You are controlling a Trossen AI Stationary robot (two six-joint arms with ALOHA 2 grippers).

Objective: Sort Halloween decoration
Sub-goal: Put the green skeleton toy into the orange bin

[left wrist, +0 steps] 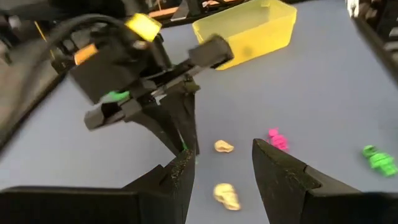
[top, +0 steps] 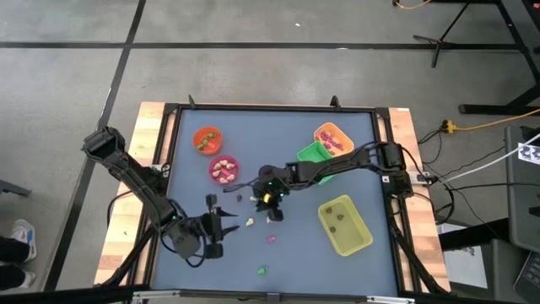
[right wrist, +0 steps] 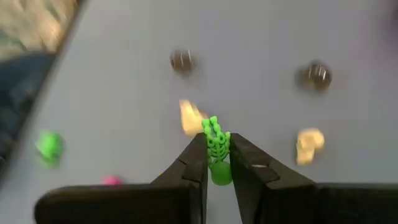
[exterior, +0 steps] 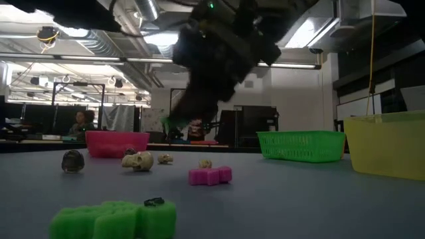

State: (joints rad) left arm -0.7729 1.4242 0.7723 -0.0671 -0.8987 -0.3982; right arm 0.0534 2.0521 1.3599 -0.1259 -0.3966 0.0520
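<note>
Right gripper [right wrist: 217,163]: I've got it pinched on a little green skeleton [right wrist: 216,144], fingers tight on both sides with its top half poking out past the tips. In the high view it sits mid-table [top: 268,196], just in front of the pink cup.

Left gripper [left wrist: 222,180]: fingers spread apart with nothing between them, parked at the near left part of the table [top: 213,230].

Loose trinkets: two cream skulls [left wrist: 226,195] near my left fingers, a pink figure [left wrist: 277,139] and a green figure [left wrist: 379,158] further out. A couple of dark round ones [right wrist: 318,74] are too blurry to name.

Cups: orange cup [top: 207,139] and pink cup [top: 224,169] both have bits inside, can't tell which.

Trays: green tray [top: 314,155] is half covered by the right arm, orange tray [top: 333,138] sits behind it, yellow tray [top: 344,225] has a few dark specks.

Low view: arm is a dark silhouette, fingers unreadable; the green blob up front is cut off.
</note>
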